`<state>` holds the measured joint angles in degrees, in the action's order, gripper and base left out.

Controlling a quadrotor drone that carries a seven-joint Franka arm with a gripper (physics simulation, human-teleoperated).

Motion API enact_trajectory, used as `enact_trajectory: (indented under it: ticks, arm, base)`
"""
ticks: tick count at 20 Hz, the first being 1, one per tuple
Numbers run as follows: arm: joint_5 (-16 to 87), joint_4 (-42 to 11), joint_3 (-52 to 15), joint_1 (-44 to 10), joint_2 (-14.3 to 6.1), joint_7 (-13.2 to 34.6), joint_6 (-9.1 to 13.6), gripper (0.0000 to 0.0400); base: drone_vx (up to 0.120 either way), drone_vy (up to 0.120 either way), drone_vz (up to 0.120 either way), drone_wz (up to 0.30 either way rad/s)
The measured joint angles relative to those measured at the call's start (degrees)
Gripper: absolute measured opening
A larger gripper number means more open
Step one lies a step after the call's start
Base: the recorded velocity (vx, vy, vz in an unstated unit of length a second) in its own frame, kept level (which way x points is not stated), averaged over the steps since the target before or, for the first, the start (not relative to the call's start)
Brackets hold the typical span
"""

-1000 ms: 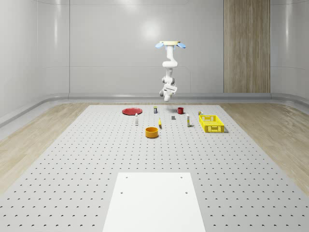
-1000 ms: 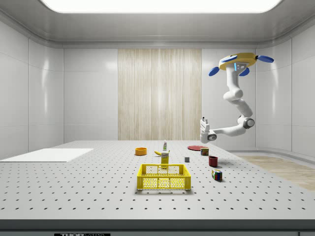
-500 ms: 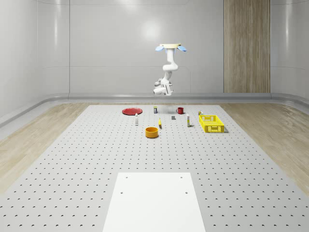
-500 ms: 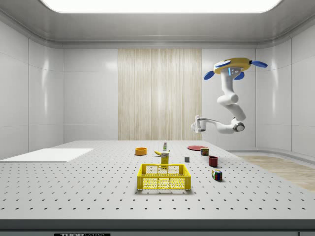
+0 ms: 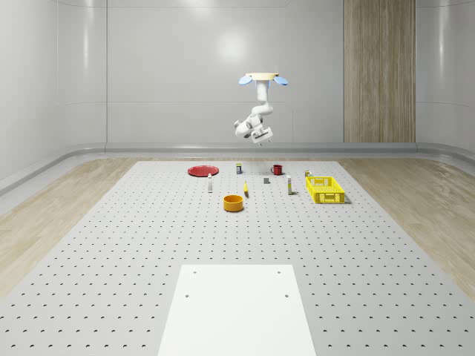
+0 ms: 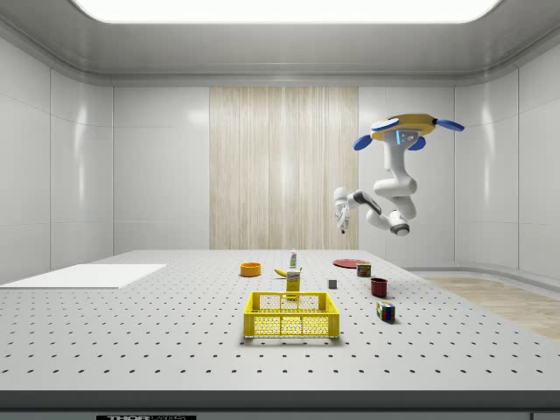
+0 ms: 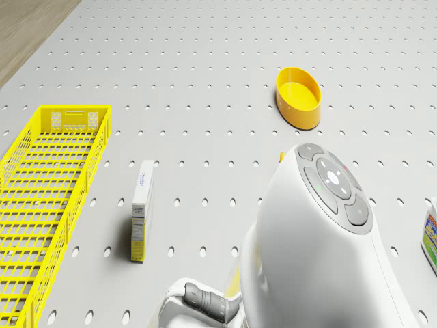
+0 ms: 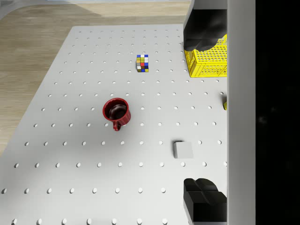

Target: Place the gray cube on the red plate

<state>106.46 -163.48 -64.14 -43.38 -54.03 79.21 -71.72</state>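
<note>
While your gripper [image 8: 201, 112], fingers spread and empty, hangs high under the hovering drone [image 6: 401, 131] to line up a grasp, the gray cube [image 8: 183, 149] sits on the table [image 5: 148, 245], red plate [image 5: 202, 170] well beyond.

cube [image 8: 183, 149] beside mug [image 8: 116, 112]; crate [image 8: 207, 62] well apart

Perforated table [image 5: 111, 245] carries white panel [image 5: 237, 308] at near end. Yellow basket [image 6: 291, 315] sits alone, carton [image 7: 141, 210] standing just beside it. Orange bowl [image 5: 233, 202] apart. Dark red mug [image 8: 116, 112] near colourful puzzle cube [image 8: 142, 63].
</note>
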Motion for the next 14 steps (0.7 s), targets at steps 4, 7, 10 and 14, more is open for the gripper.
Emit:
enact_trajectory:
  ticks: [4,7,10,14]
  arm:
    - [4.99,-1.74,-3.73,-7.5,-2.43,4.93,3.34,0.04]
    - [6.51,-2.21,-5.39,-10.94,-3.93,7.2,4.52,0.04]
    - [7.08,-2.39,-6.49,-13.15,-5.22,8.7,4.94,0.04]
    - [7.11,-2.45,-7.5,-14.98,-6.72,10.02,4.74,0.04]
  base:
    - [0.12,0.0,-0.12,0.0]
    - [0.12,0.0,-0.12,0.0]
    - [0.04,0.0,-0.12,0.0]
    - [0.03,0.0,-0.12,0.0]
